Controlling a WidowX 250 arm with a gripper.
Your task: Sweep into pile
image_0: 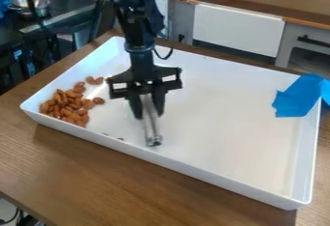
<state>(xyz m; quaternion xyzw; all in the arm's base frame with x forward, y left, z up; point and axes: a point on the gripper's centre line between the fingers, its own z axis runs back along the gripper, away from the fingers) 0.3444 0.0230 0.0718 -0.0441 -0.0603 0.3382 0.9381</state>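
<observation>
My pincer is grasping a thin metal tool, which points down over the white tray. The brown nuts lie mostly together in one tray corner.

I take this for a robotics lab: my tool hangs over the tray, with blue tape at its corner and cabinets beyond it.

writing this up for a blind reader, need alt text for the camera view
A black gripper holds a metal tool upright in a white tray, beside almonds loosely heaped at the left corner. Blue tape covers part of the tray's right end; the tray sits on a wooden table.
</observation>
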